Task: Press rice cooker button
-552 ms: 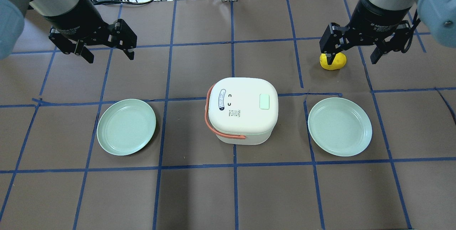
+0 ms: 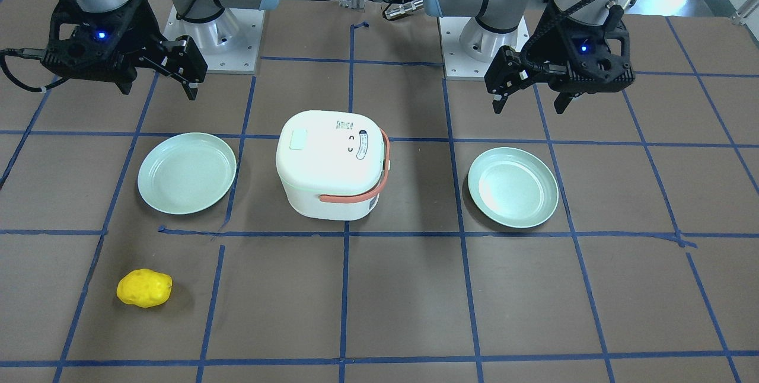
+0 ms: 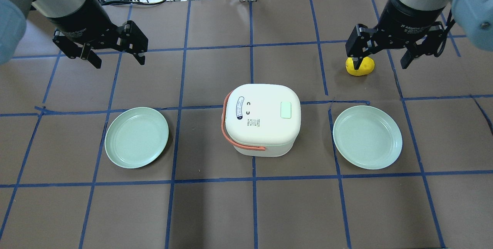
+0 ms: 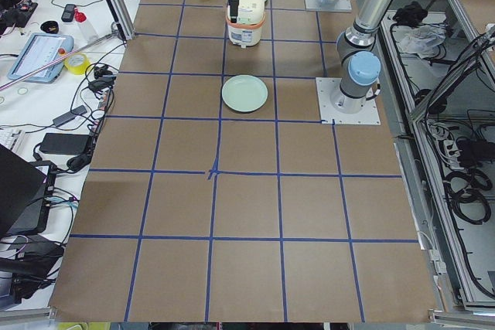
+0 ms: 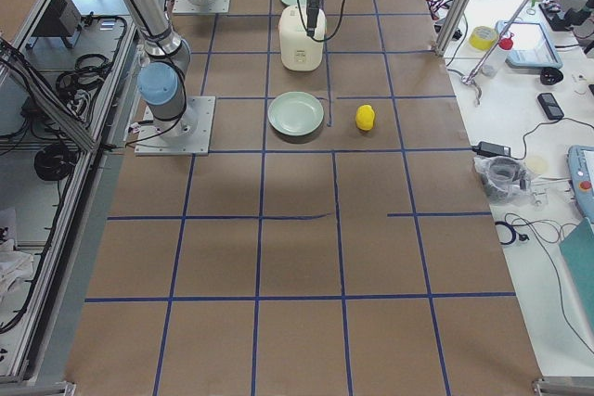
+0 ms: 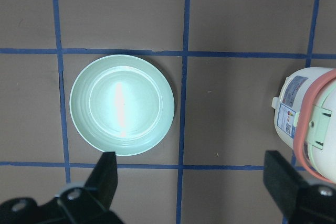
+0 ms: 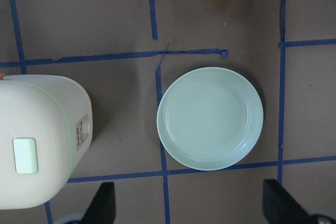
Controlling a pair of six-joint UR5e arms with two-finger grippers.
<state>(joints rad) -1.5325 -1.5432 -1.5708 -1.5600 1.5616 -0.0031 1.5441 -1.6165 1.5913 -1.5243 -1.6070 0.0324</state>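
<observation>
A white rice cooker (image 3: pixel 262 120) with a salmon handle stands at the table's middle, lid closed. Its pale green button (image 3: pixel 286 110) lies on the lid's right side in the overhead view; it also shows in the front-facing view (image 2: pixel 297 139) and the right wrist view (image 7: pixel 25 155). My left gripper (image 3: pixel 115 57) hangs open and empty high over the far left. My right gripper (image 3: pixel 383 59) hangs open and empty high over the far right, short of a yellow lemon-like object (image 3: pixel 360 66). Both are well away from the cooker.
A pale green plate (image 3: pixel 136 137) lies left of the cooker and another (image 3: pixel 367 137) lies right of it. The yellow object (image 2: pixel 144 288) sits alone near the operators' side. Cables and tools lie beyond the table's far edge. Blue tape grids the brown surface.
The right gripper has shifted very slightly; otherwise nothing has visibly changed.
</observation>
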